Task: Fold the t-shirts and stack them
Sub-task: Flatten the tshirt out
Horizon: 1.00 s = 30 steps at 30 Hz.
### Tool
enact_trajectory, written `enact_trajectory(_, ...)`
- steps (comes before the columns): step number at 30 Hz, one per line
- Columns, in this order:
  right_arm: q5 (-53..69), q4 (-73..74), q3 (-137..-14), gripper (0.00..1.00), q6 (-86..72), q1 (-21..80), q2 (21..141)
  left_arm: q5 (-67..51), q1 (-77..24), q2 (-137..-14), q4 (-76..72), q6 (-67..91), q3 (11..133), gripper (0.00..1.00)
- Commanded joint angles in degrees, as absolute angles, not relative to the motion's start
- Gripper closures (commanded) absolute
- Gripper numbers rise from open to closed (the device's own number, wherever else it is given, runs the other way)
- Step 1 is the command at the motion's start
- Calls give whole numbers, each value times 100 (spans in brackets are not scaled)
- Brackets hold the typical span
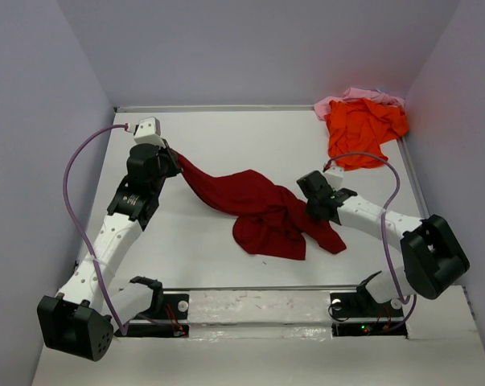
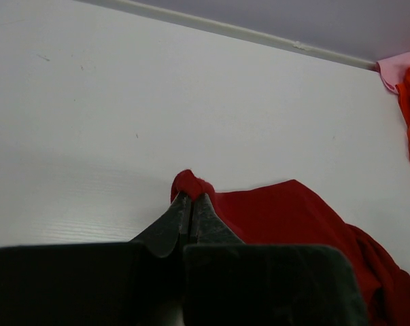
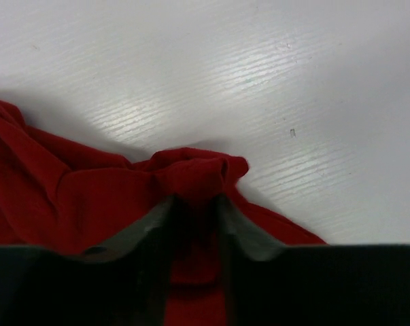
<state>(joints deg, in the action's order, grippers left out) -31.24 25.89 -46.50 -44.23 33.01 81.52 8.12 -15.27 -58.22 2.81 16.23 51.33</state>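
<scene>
1. Maroon t-shirt [image 1: 258, 211]: sprawled across the desk [image 1: 250, 141], soft, light, limp; we judge hems or corners the best holds.
2. Left tool [image 2: 190, 204]: together, pinching one raised end of it.
3. Right tool [image 3: 196, 204]: opening round a bunched fold at the other end.

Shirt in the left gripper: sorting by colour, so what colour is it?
The shirt is dark red, clearest in the top view.

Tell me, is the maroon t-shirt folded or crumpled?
Crumpled, not folded: the maroon t-shirt lies in a wrinkled heap, drawn out between the left gripper and the right gripper, only the left pinching cloth.
</scene>
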Motion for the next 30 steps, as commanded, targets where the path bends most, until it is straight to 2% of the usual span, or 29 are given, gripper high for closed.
enact_trajectory(1, -3252, 2285, -4965, 52, -4096, 3278, 8331, 747, -1503, -5766, 35, 1626, 5098, 100)
enact_trajectory(2, -3278, 2276, -4992, 43, -4078, 3278, 8358, 738, -1503, -5774, 44, 1626, 5089, 100)
enact_trajectory(7, -3419, 2285, -5115, 39, -4113, 3278, 8499, 729, -1512, -5774, 35, 1626, 5080, 100)
enact_trajectory(19, -3867, 2741, -5291, 39, -4842, 3041, 8921, 774, -1538, -5774, 44, 1600, 5071, 100)
enact_trajectory(30, -4035, 2839, -5431, 41, -4737, 2988, 8867, 782, -1538, -5748, 35, 1582, 5063, 100)
